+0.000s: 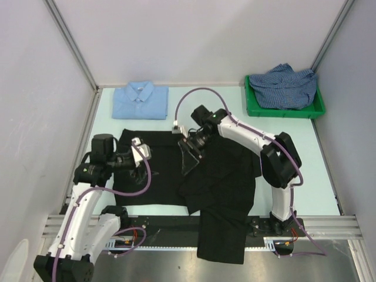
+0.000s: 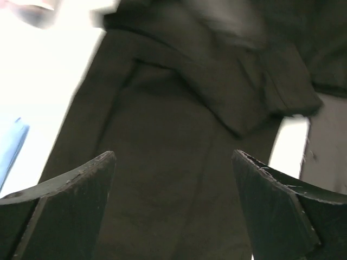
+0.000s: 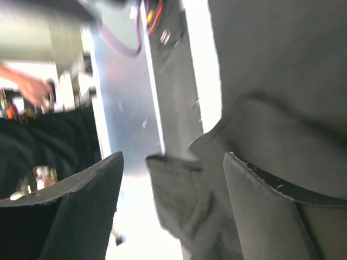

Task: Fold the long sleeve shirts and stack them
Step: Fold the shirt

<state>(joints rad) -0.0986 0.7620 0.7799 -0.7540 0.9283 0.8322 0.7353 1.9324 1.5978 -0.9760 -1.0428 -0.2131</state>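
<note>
The black shirt lies rumpled across the middle of the table, its lower part hanging over the near edge. My left gripper is open over the shirt's flat left part; the left wrist view shows black cloth under its spread gripper. My right gripper is open over the shirt's upper middle; in the right wrist view a loose cuff hangs between the spread gripper, not pinched. The light blue shirt lies folded at the back left. The checked shirt lies crumpled in the bin.
A green plastic bin stands at the back right. Grey walls close in the table on three sides. A metal rail runs along the near edge by the arm bases.
</note>
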